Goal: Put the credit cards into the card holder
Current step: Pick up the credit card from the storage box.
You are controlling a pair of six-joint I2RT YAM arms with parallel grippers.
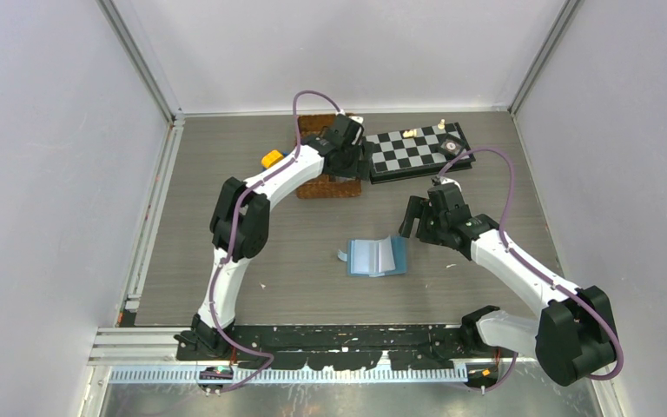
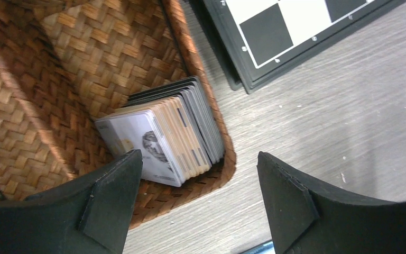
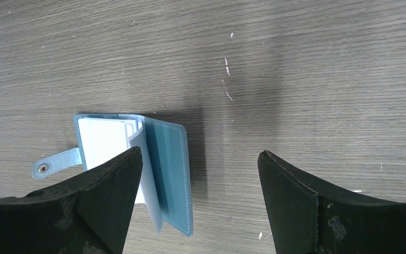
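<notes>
Credit cards [image 2: 161, 140]: stacked on edge in a corner of the wicker basket [image 2: 58, 69].
Left pincer [image 2: 198, 161]: jaws wide apart, empty, over that corner's rim.
Card holder [image 3: 166, 164]: lying open on the desk [image 3: 296, 79].
Right pincer [image 3: 200, 159]: wide open, empty, above the card holder.

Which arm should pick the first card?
Left. The left hand, open, hovers right at the cards stacked in the basket; the right hand, also open, hangs by the holder, away from them.
</notes>
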